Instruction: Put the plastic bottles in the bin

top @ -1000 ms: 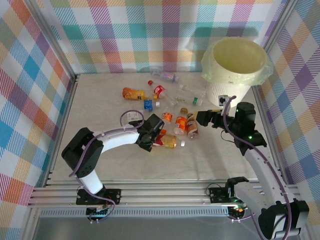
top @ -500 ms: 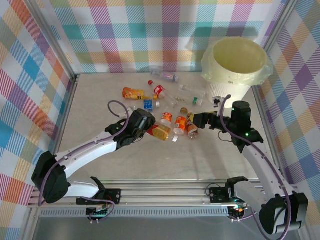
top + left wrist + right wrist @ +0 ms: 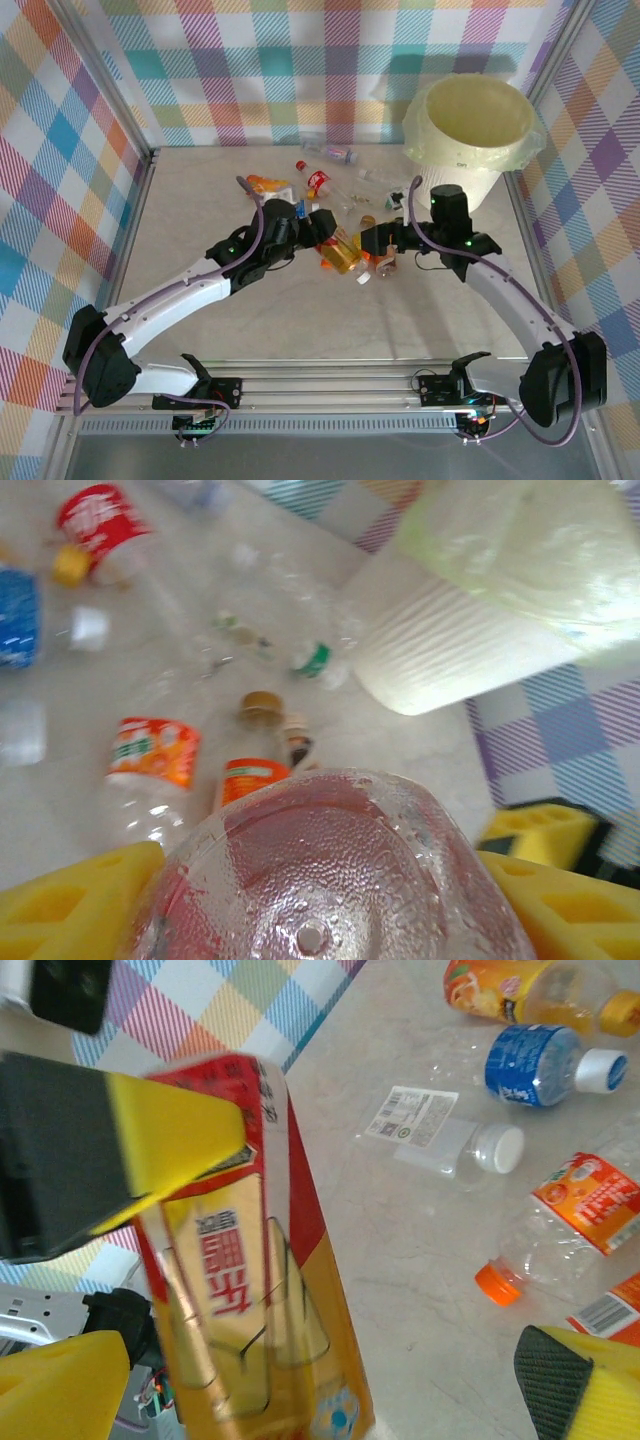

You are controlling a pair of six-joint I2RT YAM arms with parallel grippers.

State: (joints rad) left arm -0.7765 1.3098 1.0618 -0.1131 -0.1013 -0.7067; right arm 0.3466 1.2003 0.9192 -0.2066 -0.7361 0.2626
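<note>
My left gripper (image 3: 318,228) is shut on a plastic bottle (image 3: 340,250) with a red and yellow label, lifted over the middle of the table. In the left wrist view its clear dimpled base (image 3: 320,880) sits between the yellow fingers (image 3: 80,900). My right gripper (image 3: 372,240) is open just to the right of it. Seen from the right wrist, that bottle (image 3: 250,1260) hangs between my spread fingers (image 3: 60,1380), close to the left one. The bin (image 3: 470,125), cream-yellow and bag-lined, stands at the far right. Several bottles (image 3: 318,182) lie behind the grippers.
Loose on the table are a blue-labelled bottle (image 3: 535,1060), an orange-filled one (image 3: 510,985), a clear one with a white cap (image 3: 450,1140) and an orange-capped one (image 3: 560,1220). The bin's ribbed white wall (image 3: 440,650) rises beyond them. Checked walls enclose the table.
My left arm has lifted the bottle and carried it right and away from the base. My right gripper has swung left to meet it, still open.
</note>
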